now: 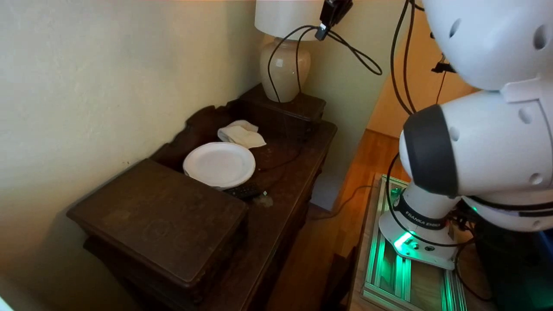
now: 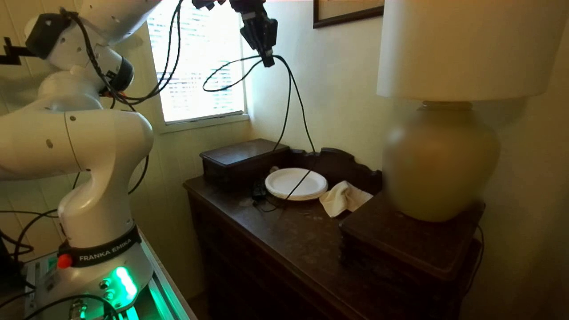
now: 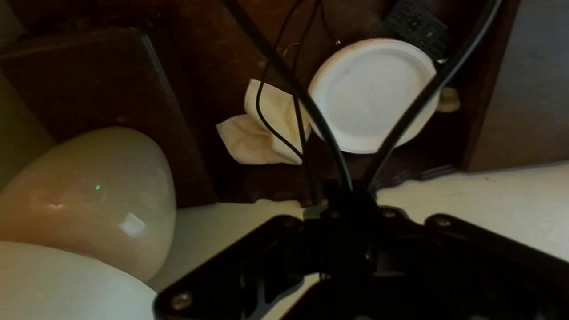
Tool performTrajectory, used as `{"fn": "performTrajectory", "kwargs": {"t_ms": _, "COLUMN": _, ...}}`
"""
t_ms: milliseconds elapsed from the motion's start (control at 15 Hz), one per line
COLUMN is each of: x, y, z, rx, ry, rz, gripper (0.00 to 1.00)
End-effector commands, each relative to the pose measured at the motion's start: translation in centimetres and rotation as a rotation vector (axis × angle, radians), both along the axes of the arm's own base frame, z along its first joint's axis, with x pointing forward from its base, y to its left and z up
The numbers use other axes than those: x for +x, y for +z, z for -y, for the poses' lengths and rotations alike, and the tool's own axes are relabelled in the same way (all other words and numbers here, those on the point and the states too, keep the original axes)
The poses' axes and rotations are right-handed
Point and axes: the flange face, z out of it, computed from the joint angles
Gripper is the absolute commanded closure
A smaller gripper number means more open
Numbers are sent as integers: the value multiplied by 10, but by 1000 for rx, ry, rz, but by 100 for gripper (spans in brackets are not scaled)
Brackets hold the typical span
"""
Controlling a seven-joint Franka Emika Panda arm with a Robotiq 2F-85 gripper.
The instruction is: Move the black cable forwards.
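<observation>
The black cable hangs in the air from my gripper in both exterior views (image 1: 345, 42) (image 2: 286, 66). One loop sticks out to one side, and two strands drop toward the dresser top. In the wrist view, two thick strands of the cable (image 3: 326, 129) run out from between the fingertips, with thinner strands hanging farther below. My gripper (image 1: 321, 33) is shut on the cable, high above the dresser; it also shows in an exterior view (image 2: 267, 61) and in the wrist view (image 3: 351, 191). The cable's lower part reaches the dresser near the white plate (image 1: 220, 164); its ends are hard to make out.
A dark wooden dresser (image 2: 284, 240) stands against the wall, with a raised box (image 1: 160, 216) at each end. A lamp (image 1: 285, 69) stands on one box. A cream cloth (image 1: 243, 134) and a black remote (image 3: 418, 26) lie by the plate.
</observation>
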Motion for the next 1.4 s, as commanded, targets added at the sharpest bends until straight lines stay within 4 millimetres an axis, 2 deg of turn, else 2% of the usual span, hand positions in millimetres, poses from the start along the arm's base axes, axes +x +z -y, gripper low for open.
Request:
{"fn": "performTrajectory", "kwargs": {"t_ms": 0, "x": -1, "y": -9, "z": 2, "rx": -18, "ry": -15, "rz": -10, "gripper": 91}}
{"fn": "performTrajectory", "kwargs": {"t_ms": 267, "x": -5, "y": -15, "z": -4, "rx": -54, "ry": -32, "rz": -16, "gripper": 91}}
{"fn": "performTrajectory", "kwargs": {"t_ms": 333, "x": -5, "y": -14, "z": -4, "rx": -55, "ry": -32, "rz": -15, "gripper": 98}}
{"fn": "performTrajectory", "kwargs": {"t_ms": 467, "x": 0, "y": -27, "z": -2, "rx": -42, "ry": -26, "rz": -29, "gripper": 98}}
{"fn": "performTrajectory", "kwargs": {"t_ms": 733, "x": 6, "y": -70, "z": 8, "rx": 23, "ry": -43, "rz": -61, "gripper": 98}}
{"fn": "performTrajectory", "kwargs": {"t_ms": 1333, "x": 13, "y": -186, "z": 45, "rx": 116, "ry": -137, "rz": -89, "gripper": 98}}
